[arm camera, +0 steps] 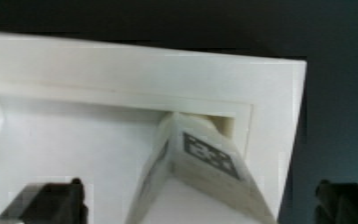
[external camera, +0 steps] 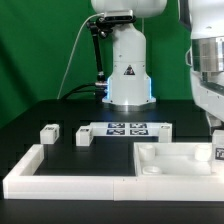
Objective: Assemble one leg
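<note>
Wrist view: the end effector (arm camera: 190, 205) hangs spread above the small white plastic leg with marker tag (arm camera: 201, 155), which stands in a corner of the large white square tabletop (arm camera: 123, 85).

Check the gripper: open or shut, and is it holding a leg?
Open and empty. In the wrist view the gripper has its fingertips spread wide either side of the tagged leg in the tabletop corner, touching nothing.
</note>
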### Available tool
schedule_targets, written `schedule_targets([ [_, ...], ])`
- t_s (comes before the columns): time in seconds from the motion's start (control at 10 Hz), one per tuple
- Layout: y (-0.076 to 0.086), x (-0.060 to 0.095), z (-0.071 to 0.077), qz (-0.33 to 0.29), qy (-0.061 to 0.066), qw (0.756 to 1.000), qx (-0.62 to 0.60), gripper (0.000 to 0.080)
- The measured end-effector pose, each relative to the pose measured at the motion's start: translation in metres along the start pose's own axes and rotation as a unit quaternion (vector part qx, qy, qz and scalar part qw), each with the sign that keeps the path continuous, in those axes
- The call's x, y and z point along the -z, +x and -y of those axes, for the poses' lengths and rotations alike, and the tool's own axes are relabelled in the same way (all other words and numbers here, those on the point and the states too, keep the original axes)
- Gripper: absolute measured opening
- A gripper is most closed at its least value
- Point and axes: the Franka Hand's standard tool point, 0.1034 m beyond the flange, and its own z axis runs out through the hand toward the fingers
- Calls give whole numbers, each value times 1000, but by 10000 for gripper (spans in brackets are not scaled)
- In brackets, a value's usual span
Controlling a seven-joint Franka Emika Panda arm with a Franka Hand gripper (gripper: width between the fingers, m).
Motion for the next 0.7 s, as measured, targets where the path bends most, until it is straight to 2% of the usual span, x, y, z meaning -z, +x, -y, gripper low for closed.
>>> schedule_targets([
  [0.2, 0, -1, -3, -8, -12, 994, 104, 649],
  [0.3, 0, -1, -3, -16, -17, 984, 175, 649],
  [0.7, 3, 0, -3, -33, -35, 922, 384, 649],
])
